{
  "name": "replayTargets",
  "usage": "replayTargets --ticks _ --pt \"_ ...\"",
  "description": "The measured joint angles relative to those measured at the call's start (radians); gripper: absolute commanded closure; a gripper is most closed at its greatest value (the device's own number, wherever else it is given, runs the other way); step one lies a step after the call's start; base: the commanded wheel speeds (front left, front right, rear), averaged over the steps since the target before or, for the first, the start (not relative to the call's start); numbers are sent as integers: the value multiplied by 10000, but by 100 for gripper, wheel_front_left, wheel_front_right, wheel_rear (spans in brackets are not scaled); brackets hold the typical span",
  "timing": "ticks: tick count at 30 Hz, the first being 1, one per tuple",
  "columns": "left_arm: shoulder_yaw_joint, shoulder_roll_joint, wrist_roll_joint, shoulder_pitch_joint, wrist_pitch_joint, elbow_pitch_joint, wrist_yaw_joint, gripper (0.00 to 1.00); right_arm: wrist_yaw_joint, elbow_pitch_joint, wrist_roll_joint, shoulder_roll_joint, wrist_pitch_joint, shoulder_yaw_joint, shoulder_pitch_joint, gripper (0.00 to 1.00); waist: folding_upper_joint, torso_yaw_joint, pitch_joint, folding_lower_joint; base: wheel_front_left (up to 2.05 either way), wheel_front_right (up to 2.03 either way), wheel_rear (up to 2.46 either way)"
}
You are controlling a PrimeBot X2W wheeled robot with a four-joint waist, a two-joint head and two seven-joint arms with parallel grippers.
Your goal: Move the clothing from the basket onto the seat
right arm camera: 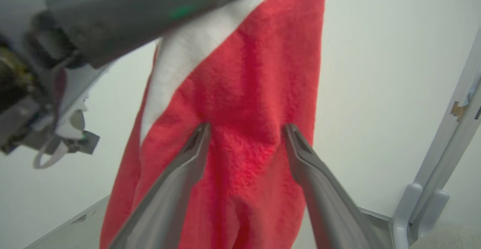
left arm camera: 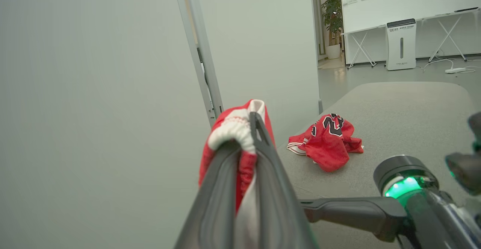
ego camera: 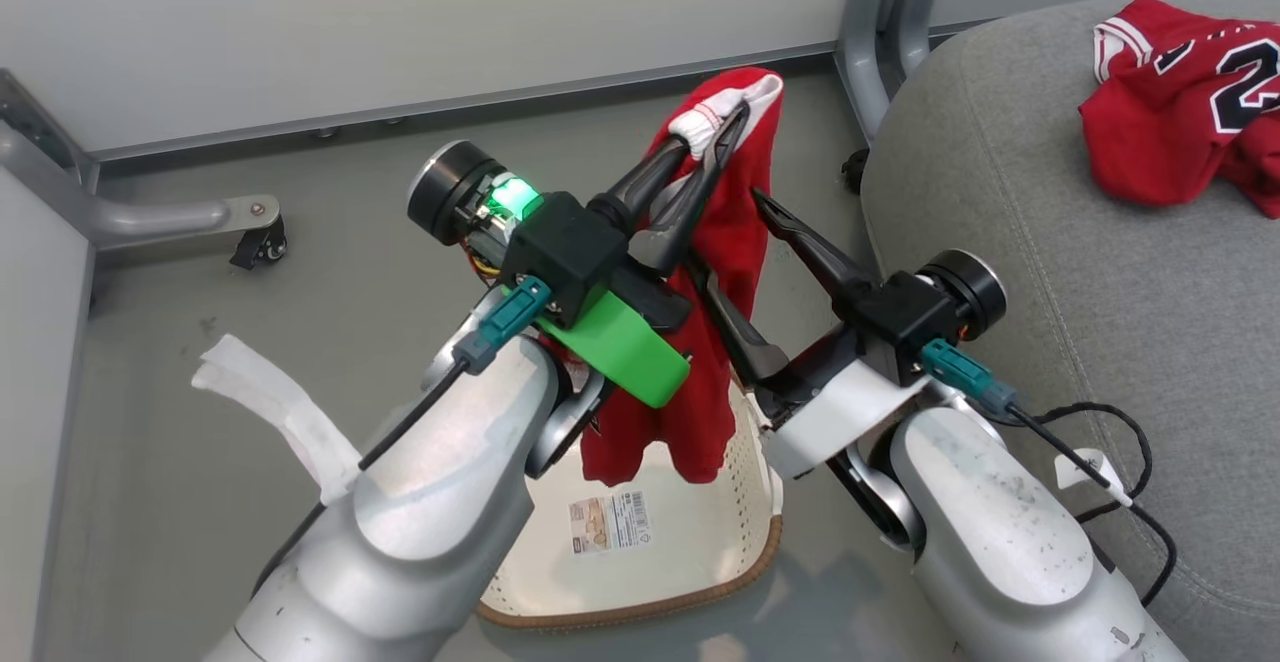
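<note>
Grey seat (ego camera: 1050,242): right side, jersey on it.
basket (ego camera: 740,462): near centre, on the floor, partly behind the arms; the bottom that shows has just a sticker (ego camera: 610,524).
jersey (ego camera: 1180,122): crumpled on far seat, done.
shorts (ego camera: 705,412): hanging over basket, left of seat.
left gripper (ego camera: 715,137): clamped on the shorts' white waistband.
right gripper (right arm camera: 246,130): jaws wide apart, tips at the hanging cloth, gripping nothing.
status: about half done; shorts have yet to go right onto seat.

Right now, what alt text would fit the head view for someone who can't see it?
The left gripper pinches red shorts by their white waistband, dangling them over the cream basket. The open right gripper points at the hanging cloth. A red jersey lies on the grey seat.
</note>
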State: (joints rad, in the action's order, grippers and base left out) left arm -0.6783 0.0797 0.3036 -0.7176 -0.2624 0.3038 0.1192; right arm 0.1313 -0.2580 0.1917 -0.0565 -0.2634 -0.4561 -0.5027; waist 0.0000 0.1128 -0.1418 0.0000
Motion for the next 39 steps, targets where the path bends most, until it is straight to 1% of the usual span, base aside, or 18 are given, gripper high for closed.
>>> replayTargets --ticks 6,10,17,26,39 --pt "-412 -117 -10 1 0 -211 40 100 0 -608 301 36 0 -222 -430 0 0 154 -86 0 0 0 0" --pt "-667 -199 38 0 0 -408 52 100 0 -811 903 48 0 -497 -561 0 0 255 -107 0 0 0 0" --pt "-936 -242 134 -100 0 -608 82 100 0 -984 1181 69 0 -673 -757 0 0 399 -137 0 0 0 0" --pt "-642 -171 121 -112 0 -374 84 100 0 -966 1348 71 0 -746 -614 0 0 277 -29 0 0 0 0" --pt "-437 -171 17 -98 0 -384 98 100 0 -957 1346 73 0 -656 -552 0 0 133 -78 0 0 0 0"
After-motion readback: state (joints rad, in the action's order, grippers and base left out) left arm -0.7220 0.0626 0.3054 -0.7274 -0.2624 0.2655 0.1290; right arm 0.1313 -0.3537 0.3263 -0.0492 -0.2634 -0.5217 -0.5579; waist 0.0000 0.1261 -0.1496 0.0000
